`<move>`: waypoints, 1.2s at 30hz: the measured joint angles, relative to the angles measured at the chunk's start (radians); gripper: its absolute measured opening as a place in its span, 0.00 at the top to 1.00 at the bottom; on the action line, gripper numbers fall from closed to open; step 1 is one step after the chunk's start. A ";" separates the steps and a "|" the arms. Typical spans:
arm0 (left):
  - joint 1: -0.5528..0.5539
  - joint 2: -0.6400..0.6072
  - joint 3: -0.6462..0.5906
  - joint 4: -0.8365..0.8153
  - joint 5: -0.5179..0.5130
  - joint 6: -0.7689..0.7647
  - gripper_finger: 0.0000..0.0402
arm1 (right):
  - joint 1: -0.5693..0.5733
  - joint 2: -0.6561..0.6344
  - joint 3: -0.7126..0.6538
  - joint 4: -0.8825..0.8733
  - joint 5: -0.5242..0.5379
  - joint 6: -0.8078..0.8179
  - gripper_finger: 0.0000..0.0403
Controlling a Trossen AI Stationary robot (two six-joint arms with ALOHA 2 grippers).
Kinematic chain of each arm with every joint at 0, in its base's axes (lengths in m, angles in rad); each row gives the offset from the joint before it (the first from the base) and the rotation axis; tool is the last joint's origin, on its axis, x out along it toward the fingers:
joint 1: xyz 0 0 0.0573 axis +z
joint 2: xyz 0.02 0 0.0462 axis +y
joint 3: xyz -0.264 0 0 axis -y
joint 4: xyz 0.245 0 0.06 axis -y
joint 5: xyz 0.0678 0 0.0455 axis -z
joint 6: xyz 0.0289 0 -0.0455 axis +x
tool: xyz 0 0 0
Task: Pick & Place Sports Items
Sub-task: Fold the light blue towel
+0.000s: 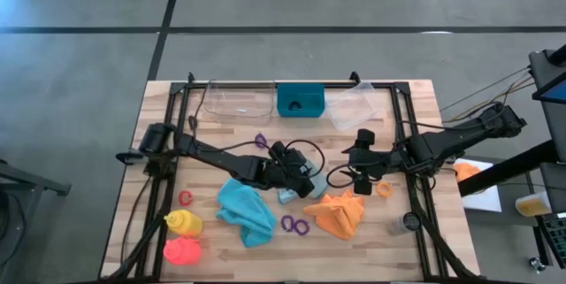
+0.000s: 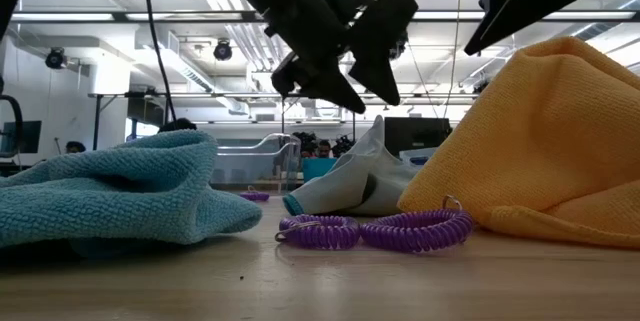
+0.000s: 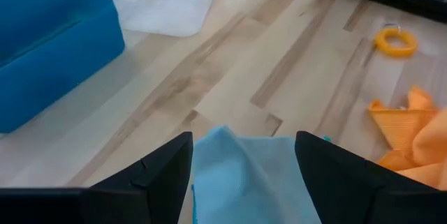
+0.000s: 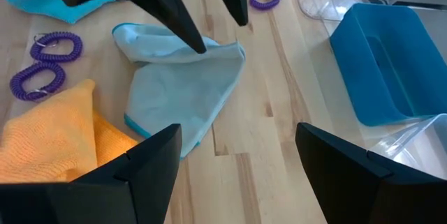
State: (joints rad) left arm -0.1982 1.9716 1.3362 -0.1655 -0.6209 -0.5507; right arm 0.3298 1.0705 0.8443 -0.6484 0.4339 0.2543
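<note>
Near the centre of the high view the left gripper (image 1: 299, 178) hangs just over the pale blue cloth (image 1: 289, 195), its jaws spread apart and holding nothing; in the left wrist view the cloth's raised fold sits between the two dark fingers (image 3: 162, 169) without being pinched. The cloth lies crumpled on the wooden table (image 1: 416, 98), between the teal cloth (image 1: 245, 211) at lower left and the orange cloth (image 1: 339, 213) at lower right, with a pair of purple coil rings (image 1: 294, 225) just below it. The right gripper (image 1: 365, 174) waits to the right of centre, jaws wide and empty, looking down on the same cloth. Judged from its folds, the pale blue cloth is light, limp and thin: it should drape and trail when lifted, and a flat stretch would give the fingers little to bite. The best hold is probably the peaked ridge where the fabric bunches, taken across the fold so several layers are caught. The teal bin (image 1: 300, 99) stands at upper centre, well apart.
</note>
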 joint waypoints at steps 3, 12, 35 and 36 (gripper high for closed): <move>0.001 0.023 0.001 0.004 0.000 0.000 0.37 | 0.000 0.000 -0.001 0.000 0.000 0.000 0.30; 0.007 0.029 0.000 -0.030 0.008 0.003 0.37 | 0.000 0.000 -0.001 0.004 0.000 0.000 0.30; 0.021 0.037 -0.022 -0.044 0.053 0.004 0.74 | 0.000 -0.001 -0.018 0.012 0.002 0.008 0.30; 0.023 0.037 -0.022 -0.043 0.065 0.011 0.78 | 0.000 -0.001 -0.018 0.012 0.002 0.007 0.30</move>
State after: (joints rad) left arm -0.1753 2.0083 1.3140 -0.2081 -0.5558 -0.5393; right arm 0.3298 1.0695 0.8261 -0.6369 0.4358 0.2615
